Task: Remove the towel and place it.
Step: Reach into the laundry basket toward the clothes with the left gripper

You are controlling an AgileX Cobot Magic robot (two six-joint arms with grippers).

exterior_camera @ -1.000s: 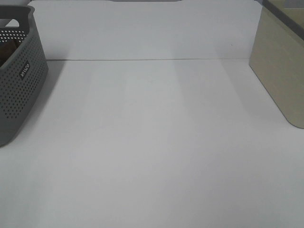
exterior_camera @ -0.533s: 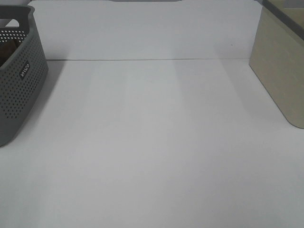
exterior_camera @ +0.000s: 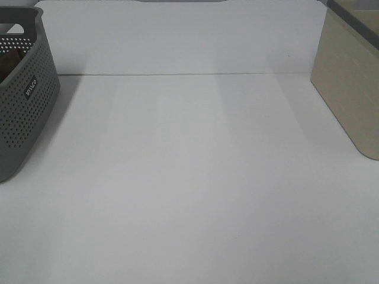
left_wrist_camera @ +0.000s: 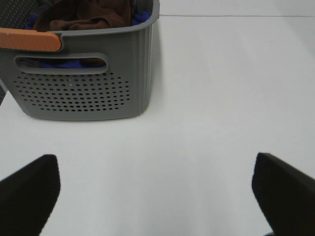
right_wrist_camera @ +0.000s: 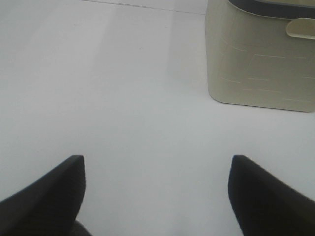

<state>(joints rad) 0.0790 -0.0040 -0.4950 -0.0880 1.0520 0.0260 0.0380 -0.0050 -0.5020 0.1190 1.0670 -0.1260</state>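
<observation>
**Both grippers spread, towel bunched in the basket**

From the high camera, the white table (exterior_camera: pixel 189 177) runs wide between two containers. A grey perforated basket (exterior_camera: pixel 26 100) sits at the table's left edge and a beige bin (exterior_camera: pixel 349 89) at its right edge, both towards the back. A broad stretch of table lies between them, up to the seam along the back edge. Neither of my arms shows in this view.

On my left wrist camera, my left gripper (left_wrist_camera: pixel 157 194) hangs above the table with its fingers spread wide, holding nothing. Beyond it stands the basket, well apart from my fingertips. The towel (left_wrist_camera: pixel 83 14) lies crumpled inside, dark reddish-brown, on top of a blue cloth (left_wrist_camera: pixel 140 17). It is too bunched for me to tell its long axis or which way it points.

On my right wrist camera, my right gripper (right_wrist_camera: pixel 158 191) is also spread and holds nothing. The bin stands well apart from it.
</observation>
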